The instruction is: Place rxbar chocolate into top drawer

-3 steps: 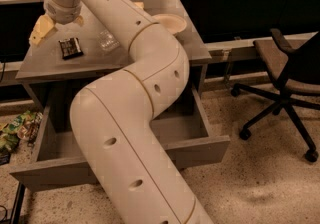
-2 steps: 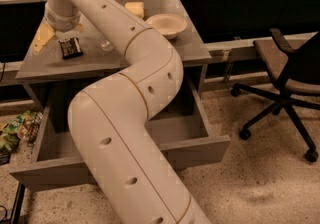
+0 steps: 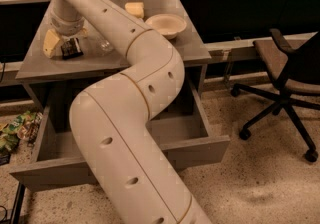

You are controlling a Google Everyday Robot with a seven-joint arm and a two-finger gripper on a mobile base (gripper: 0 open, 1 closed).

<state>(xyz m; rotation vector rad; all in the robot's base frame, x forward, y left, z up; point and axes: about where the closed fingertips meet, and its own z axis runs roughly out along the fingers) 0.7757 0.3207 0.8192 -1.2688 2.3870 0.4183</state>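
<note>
The rxbar chocolate (image 3: 72, 48), a small black-wrapped bar, lies flat on the left part of the grey tabletop (image 3: 187, 50). My gripper (image 3: 66, 33) is at the end of the long white arm, just above and behind the bar, with its fingers hiding only the bar's upper-left edge. The top drawer (image 3: 196, 150) stands pulled open below the table. Its grey inside shows on both sides of my arm, and the arm covers its middle and the handle.
A yellow sponge block (image 3: 50, 42) lies at the back. A clear bottle (image 3: 105, 45) and a pale bowl (image 3: 166, 24) are on the table. An office chair (image 3: 287, 75) stands at the right. Snack bags (image 3: 14, 129) lie on the floor at the left.
The arm has lowered, bringing the gripper down closer over the bar. The bar and the drawer have not moved.
</note>
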